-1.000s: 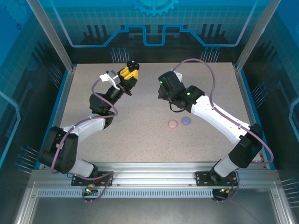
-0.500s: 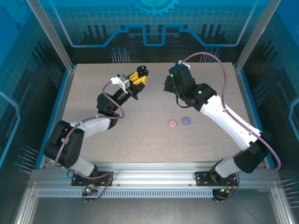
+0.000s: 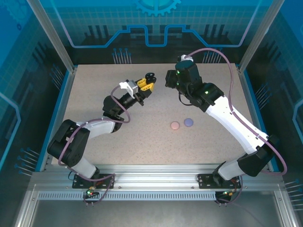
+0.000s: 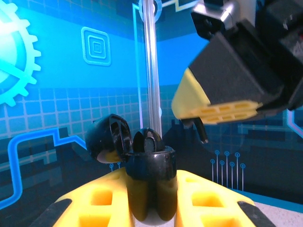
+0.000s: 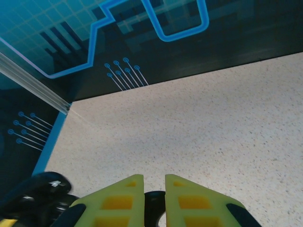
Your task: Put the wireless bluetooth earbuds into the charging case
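While the left gripper (image 3: pixel 146 81) is held above the far half of the table (image 3: pixel 142 137), a black case (image 4: pixel 151 189) is clamped between its yellow fingers (image 4: pixel 99 203). The lid (image 4: pixel 110 138) of the case is swung open, to the left in the left wrist view. Just right of it, the right gripper (image 5: pixel 154 187) is poised with its jaws drawn narrow on a small black earbud (image 5: pixel 154 203). In the left wrist view a dark stem is seen poking down below the yellow finger, above and right of the open case and apart from it. Further right and nearer the arm bases, a pink case (image 3: pixel 174 125) and a lilac case (image 3: pixel 189 122) are laid closed on the table. They are set just beside each other, pink on the left, well apart from both grippers.
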Robot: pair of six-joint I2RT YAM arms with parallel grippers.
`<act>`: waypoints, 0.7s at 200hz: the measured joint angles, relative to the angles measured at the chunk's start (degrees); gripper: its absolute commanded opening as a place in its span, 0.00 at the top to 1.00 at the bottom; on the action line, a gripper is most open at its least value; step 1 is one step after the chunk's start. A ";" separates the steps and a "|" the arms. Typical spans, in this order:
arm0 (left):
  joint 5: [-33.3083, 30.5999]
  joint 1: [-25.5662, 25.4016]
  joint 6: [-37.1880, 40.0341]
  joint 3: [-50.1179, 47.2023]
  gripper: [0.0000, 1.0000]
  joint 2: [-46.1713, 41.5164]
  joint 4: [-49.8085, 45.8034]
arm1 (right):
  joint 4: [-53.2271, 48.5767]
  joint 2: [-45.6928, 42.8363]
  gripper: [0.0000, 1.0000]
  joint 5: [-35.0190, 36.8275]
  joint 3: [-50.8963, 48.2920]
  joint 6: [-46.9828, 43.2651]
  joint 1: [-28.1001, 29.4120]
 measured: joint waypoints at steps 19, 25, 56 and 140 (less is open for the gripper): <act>0.68 -0.35 0.55 0.00 1.00 0.68 0.00 | 1.51 0.00 0.87 -1.03 0.02 -0.48 -0.02; 0.72 -0.46 0.59 0.00 1.00 0.87 0.00 | 2.05 0.00 0.87 -1.29 0.02 -0.66 -0.02; 1.77 -0.79 0.81 0.37 1.00 2.32 0.00 | 5.38 -0.35 0.87 -2.56 -0.20 -1.38 -0.02; 4.02 -1.70 2.21 5.55 1.00 4.90 -0.02 | 12.15 -3.54 0.87 -3.89 -1.44 -2.40 -0.02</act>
